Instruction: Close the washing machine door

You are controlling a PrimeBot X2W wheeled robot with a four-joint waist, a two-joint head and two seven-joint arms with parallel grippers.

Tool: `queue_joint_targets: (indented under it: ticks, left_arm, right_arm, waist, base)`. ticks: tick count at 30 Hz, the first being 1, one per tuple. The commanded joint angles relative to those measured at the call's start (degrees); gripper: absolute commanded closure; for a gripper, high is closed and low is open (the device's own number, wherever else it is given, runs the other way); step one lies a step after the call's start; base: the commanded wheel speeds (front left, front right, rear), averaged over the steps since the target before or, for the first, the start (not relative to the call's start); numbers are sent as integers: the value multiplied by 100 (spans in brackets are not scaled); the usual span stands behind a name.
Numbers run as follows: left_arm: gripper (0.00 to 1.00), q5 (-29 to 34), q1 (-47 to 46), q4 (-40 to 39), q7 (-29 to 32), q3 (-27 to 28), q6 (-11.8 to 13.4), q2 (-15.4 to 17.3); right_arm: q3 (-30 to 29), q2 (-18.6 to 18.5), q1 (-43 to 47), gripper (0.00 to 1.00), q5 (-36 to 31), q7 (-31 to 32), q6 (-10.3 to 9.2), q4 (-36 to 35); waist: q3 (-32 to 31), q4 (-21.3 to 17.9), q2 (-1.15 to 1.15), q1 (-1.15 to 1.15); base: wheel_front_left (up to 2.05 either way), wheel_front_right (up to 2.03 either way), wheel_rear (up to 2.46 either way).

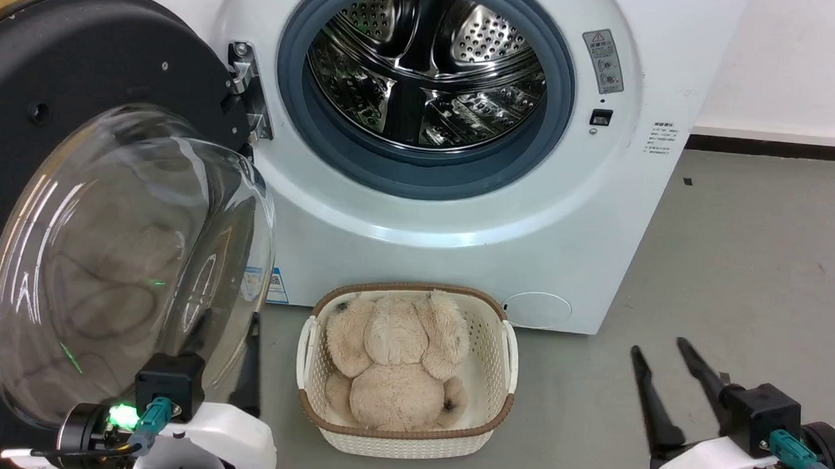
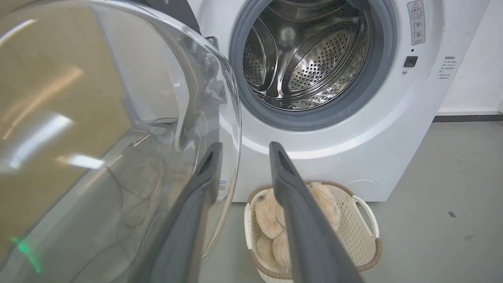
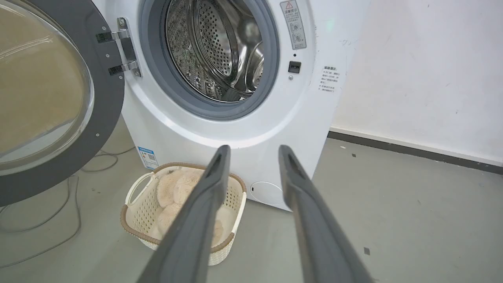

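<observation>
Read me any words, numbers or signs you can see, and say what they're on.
No wording is legible.
Grey warning sticker, upper right of the washing machine front: red triangle sign, wording too small.
Small printed block near the right edge: too small.
Blue label, lower left corner: blurred.

Left gripper (image 2: 244, 148), right gripper (image 1: 659, 346): fingers (image 1: 655, 404) apart.

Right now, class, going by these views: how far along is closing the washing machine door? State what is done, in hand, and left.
Done: nothing yet; the washing machine door stands wide open on its hinge, the drum exposed. In hand: the left gripper, open, sits close beside the door's glass bowl; contact is unclear. The right gripper hangs open, apart. Left: swinging the door shut against the washing machine.
</observation>
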Motion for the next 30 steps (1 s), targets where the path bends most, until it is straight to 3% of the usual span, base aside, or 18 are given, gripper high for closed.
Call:
queue_joint_targets:
  ticks: [1, 11, 12, 13, 14, 22, 30]
  left_arm:
    - [0, -7, -1, 2, -15, -4, 16, 0]
    - [0, -14, -13, -9, -135, -69, 183, 1]
    - [53, -12, -17, -15, -147, -77, 200, 1]
    - [95, -11, -22, -22, -159, -84, 216, 1]
    - [100, -10, -27, -29, -171, -92, 230, 1]
    - [100, -39, -130, -150, -266, -135, 298, 13]
    - [100, -116, -397, -484, -362, -85, 213, 41]
  right_arm:
    - [-12, 0, -1, 0, 14, -15, 0, -1]
    - [-97, 1, 5, 0, 155, -135, 0, -42]
    - [-107, 1, 5, 0, 168, -147, 0, -46]
    - [-116, 1, 5, 0, 182, -159, 0, -51]
    - [-126, 1, 4, 0, 196, -171, 0, -56]
    - [-201, 2, -3, 0, 298, -266, -1, -94]
    - [-274, 2, -18, 0, 399, -362, -1, -125]
  waist:
    - [2, 0, 0, 0]
    - [21, 7, 0, 0]
    - [24, 11, 0, 0]
    - [28, 16, 0, 0]
    - [31, 22, 0, 0]
    - [66, 133, 0, 0]
    - [109, 325, 0, 0]
  base:
    - [0, 0, 0]
    - [0, 0, 0]
    - [0, 0, 0]
    - [0, 0, 0]
    - [0, 0, 0]
    - [0, 0, 0]
    - [0, 0, 0]
